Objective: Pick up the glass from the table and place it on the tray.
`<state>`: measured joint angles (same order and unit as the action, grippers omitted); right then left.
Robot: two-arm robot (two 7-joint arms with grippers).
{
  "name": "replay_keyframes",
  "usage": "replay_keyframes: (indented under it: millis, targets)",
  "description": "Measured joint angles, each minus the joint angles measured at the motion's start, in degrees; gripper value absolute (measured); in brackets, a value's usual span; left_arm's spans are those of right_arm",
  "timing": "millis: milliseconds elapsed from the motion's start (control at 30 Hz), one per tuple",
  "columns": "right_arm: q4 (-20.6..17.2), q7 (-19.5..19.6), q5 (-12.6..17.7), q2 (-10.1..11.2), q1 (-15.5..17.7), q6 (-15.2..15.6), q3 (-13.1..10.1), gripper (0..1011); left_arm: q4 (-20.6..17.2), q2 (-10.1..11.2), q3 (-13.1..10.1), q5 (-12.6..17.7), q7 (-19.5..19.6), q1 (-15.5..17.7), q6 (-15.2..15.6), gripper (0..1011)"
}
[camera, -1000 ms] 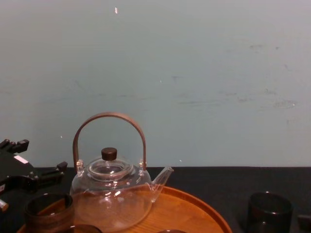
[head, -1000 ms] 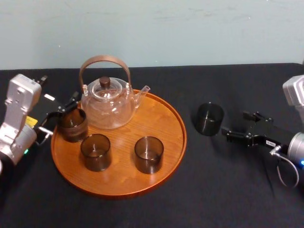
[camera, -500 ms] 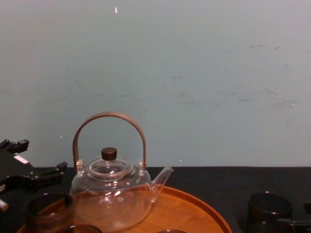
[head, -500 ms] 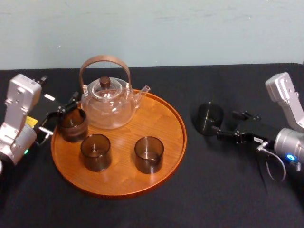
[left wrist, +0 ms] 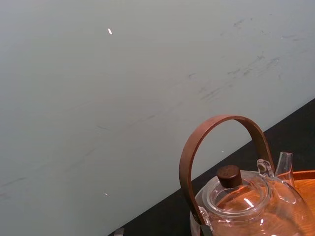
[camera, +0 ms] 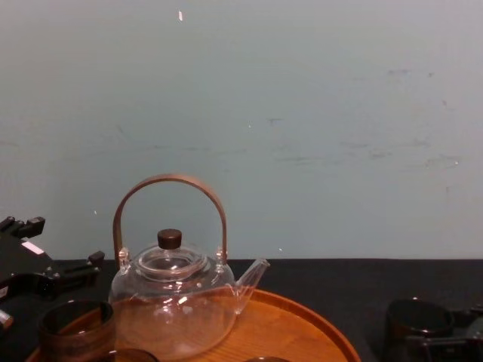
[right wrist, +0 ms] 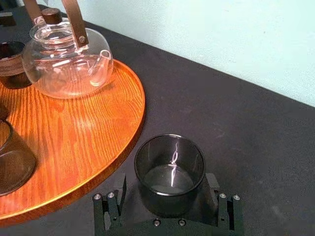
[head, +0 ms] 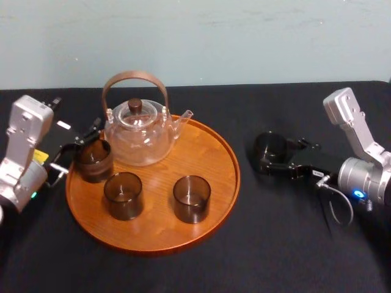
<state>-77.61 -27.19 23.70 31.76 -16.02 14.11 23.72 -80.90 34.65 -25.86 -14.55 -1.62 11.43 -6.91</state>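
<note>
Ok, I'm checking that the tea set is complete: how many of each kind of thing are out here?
Glasses: 4
Teapot: 1
Tray: 1
Total: 6

Back wall (head: 256,43): flat, painted, pale blue-green, running the whole width behind the table (head: 287,244). The wall surface is marked. In the chest view, faint dark scuff marks (camera: 362,154) streak across it at mid height, with one small white fleck (camera: 179,15) high up. The left wrist view shows the same wall at a slant, with similar streaks and flecks.

Table top: matte black, cloth-like. Its far edge meets the wall in a straight line.

Light: even and soft across both wall and table top.
</note>
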Motion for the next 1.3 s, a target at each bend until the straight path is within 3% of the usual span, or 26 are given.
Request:
replay_keyframes:
  millis: [533,1067,1300]
  targets:
    - [3.0,0.1,-1.5,-2.4,-2.7,0.6,0.6,1002,0.0,0.0,0.0,0.0,0.0,0.0,0.0,1001]
    - [3.1,0.0,-2.2,-2.6,-3.0,0.7,1.0,1003,0.0,0.0,0.0,0.0,0.0,0.0,0.0,1001]
    - [3.1,0.1,-2.1,-2.6,-3.0,0.7,0.9,901,0.0,0.0,0.0,0.0,0.0,0.0,0.0,1001]
